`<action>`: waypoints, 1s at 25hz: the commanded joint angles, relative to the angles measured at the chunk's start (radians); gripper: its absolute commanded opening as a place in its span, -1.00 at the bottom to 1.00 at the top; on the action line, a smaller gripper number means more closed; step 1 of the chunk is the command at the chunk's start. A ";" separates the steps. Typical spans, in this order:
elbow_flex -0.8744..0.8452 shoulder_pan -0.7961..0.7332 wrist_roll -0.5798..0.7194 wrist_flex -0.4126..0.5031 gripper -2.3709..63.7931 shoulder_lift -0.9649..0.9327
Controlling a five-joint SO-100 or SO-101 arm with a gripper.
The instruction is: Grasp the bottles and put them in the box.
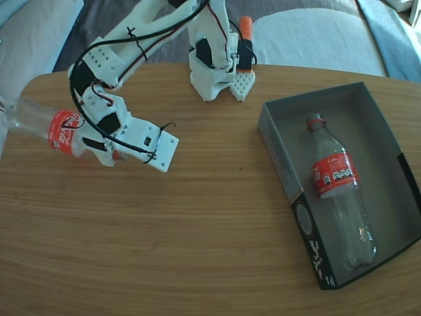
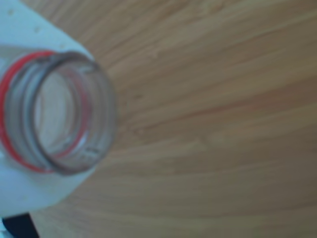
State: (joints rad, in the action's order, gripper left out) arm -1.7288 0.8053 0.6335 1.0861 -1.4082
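Observation:
One clear bottle (image 1: 49, 124) with a red label lies tilted at the table's left edge, its base pointing left and its neck towards the arm. My gripper (image 1: 94, 143) is shut on its neck end. In the wrist view the bottle's open mouth (image 2: 96, 94) with its red neck ring fills the left side, pressed against a white finger (image 2: 34, 191). A second bottle (image 1: 337, 197) lies flat inside the box (image 1: 279, 148) at the right, neck towards the far side. The box has grey inner walls and a black printed front side.
The arm's white base (image 1: 214, 69), with an orange part (image 1: 245, 27) beside it, stands at the table's far edge. Bare wooden table (image 1: 197, 230) stretches between the gripper and the box. Grey cushions (image 1: 316, 36) lie beyond the table.

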 commanded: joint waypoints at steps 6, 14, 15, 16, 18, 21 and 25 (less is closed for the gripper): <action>0.218 -0.135 0.006 0.061 -0.64 -0.179; 0.281 -0.500 0.008 0.127 -0.91 -0.376; 0.276 -0.549 0.008 0.140 -0.93 -0.391; 0.268 -0.589 0.008 0.153 -0.94 -0.403; 0.267 -0.660 0.006 0.184 -0.94 -0.425; 0.272 -0.770 0.006 0.207 -0.94 -0.457; 0.279 -0.971 0.006 0.207 -0.94 -0.506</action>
State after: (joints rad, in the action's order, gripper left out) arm -1.5140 -0.0890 0.6335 1.2901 -1.8423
